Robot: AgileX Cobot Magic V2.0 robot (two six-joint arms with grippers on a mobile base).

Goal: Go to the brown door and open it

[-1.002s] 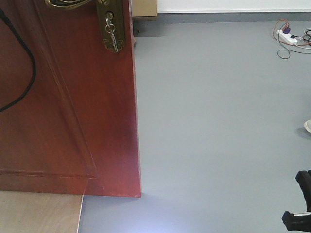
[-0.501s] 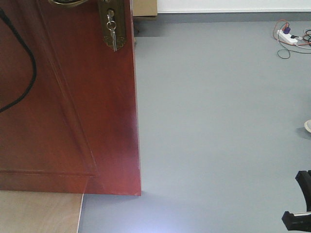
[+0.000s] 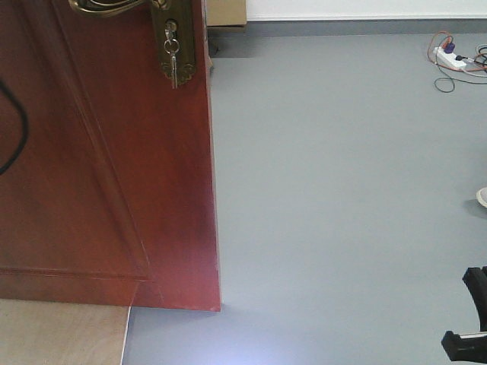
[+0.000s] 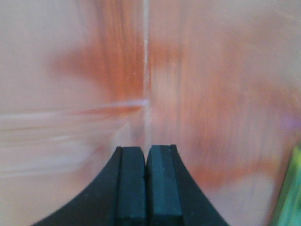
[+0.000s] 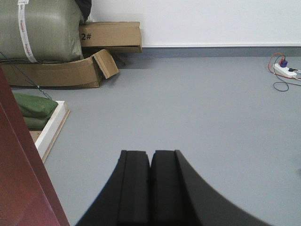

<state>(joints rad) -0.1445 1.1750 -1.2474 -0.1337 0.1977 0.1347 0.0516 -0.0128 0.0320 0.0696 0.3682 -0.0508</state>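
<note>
The brown door (image 3: 106, 152) fills the left half of the front view, its free edge ending on the grey floor (image 3: 342, 190). Its brass lever handle (image 3: 106, 6) sits at the top, with the dark lock plate (image 3: 173, 42) and small hanging keys (image 3: 173, 65) just to its right. A black cable (image 3: 17, 129) curves at the far left. The left gripper (image 4: 146, 181) has its pads pressed together, close against blurred reddish wood. The right gripper (image 5: 150, 183) is likewise pressed closed, facing cardboard boxes (image 5: 89, 52) and a power strip (image 5: 287, 70).
</note>
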